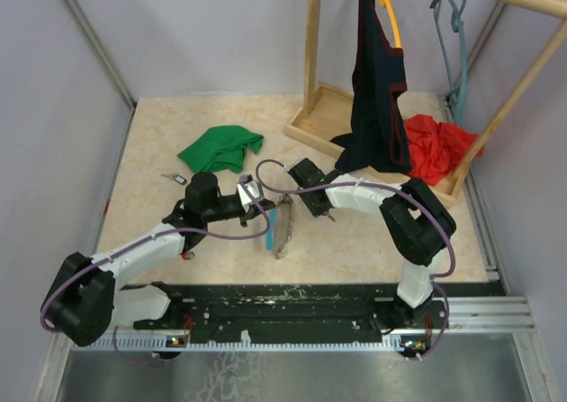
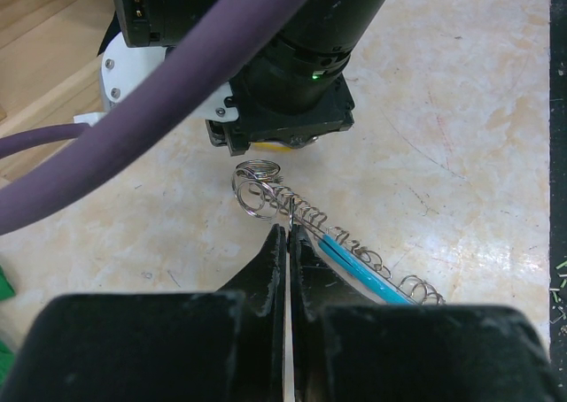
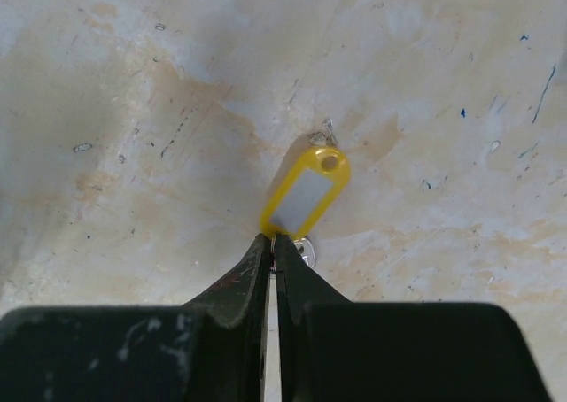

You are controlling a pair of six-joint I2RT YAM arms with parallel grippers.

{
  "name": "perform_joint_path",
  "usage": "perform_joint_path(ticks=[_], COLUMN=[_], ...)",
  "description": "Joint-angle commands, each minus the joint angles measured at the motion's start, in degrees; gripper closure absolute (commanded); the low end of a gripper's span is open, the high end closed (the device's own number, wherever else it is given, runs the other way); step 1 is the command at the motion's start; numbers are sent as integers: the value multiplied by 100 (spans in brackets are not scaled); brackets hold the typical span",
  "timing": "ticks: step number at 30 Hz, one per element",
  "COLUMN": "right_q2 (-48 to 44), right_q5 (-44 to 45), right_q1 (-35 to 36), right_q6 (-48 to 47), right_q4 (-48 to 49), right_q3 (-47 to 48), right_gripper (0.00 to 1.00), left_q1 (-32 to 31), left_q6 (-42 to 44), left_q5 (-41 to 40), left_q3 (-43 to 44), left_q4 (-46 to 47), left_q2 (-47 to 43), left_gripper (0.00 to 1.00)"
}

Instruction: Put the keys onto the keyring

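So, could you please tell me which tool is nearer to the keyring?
Left. The left tool is shut on the keyring near its coiled end; the right tool, shut on the yellow key, sits just beyond that end.

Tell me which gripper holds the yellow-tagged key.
The right gripper, shut on the yellow-tagged key; the left gripper pinches the keyring instead.
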Motion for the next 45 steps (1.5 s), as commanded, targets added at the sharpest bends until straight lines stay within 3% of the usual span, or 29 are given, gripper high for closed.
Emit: perform_joint_path(ticks=[1,14,21,29,32,37,45], right_q2=[-280,-2017,-3235,-3919,-4025,-3940,-3858], right_q5=[-7,-1779,-2308,-3000,-3177,-3825,-4956], right_q1=[24,-350,-460,-460,-472,-523,-1147], right_q6=[-1,-315,-488,-712,-533,-757,-359], right_q4=[-23,1236,2620,4359,4624,4222,5549], right_q3=[94,-862,-1720,-2757,-2857,-2514,-2782], right_gripper=[99,100,100,100,100,100,100], left_q1=[10,10,-23,-205,-212,-203,-193], left_q6=[-17,-383,-664,-640,-590,-495,-328], left_q5=[133,-472,-1060,-1968,-1784,-1348,-602], left_q3=[26,89,80,-132,-142,18,474], left_q4=[41,285,425,856,836,553,-16], left_q2=[-120,36,-77,-239,-253,-208,91], left_gripper=[100,100,100,100,100,100,100])
